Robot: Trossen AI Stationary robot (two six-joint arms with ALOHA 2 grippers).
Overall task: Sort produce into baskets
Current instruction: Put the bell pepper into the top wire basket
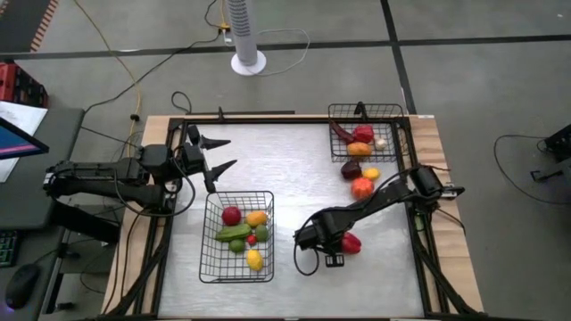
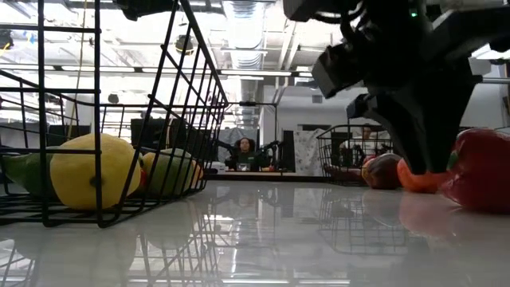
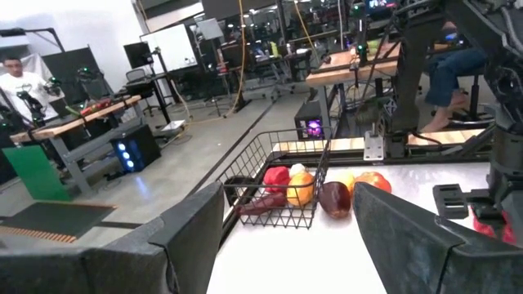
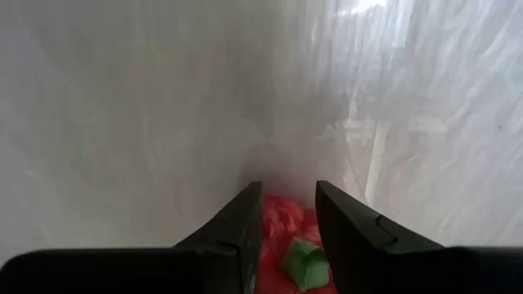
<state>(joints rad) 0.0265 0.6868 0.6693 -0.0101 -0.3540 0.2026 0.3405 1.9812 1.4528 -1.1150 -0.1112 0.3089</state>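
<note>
Right gripper (image 1: pixel 337 252): low over the table's near middle, at a red toy pepper with green stem (image 1: pixel 351 242).
Right wrist view only: pepper (image 4: pixel 288 238) sits between the two dark fingers, jaws narrowly parted around it; contact cannot be told.
Low view only: pepper (image 2: pixel 482 169) rests on the glossy white tabletop (image 2: pixel 255 239).
Left gripper (image 1: pixel 219 152): jaws wide apart, holding nothing, beyond the near black wire-mesh basket (image 1: pixel 212 267).
Far black wire-mesh basket (image 1: pixel 332 134): several pieces inside, more loose beside it.

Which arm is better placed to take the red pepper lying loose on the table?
The right. The right gripper is already down at the red pepper, fingers either side of it in its wrist view. The left gripper hangs open near the table's far-left edge.
</note>
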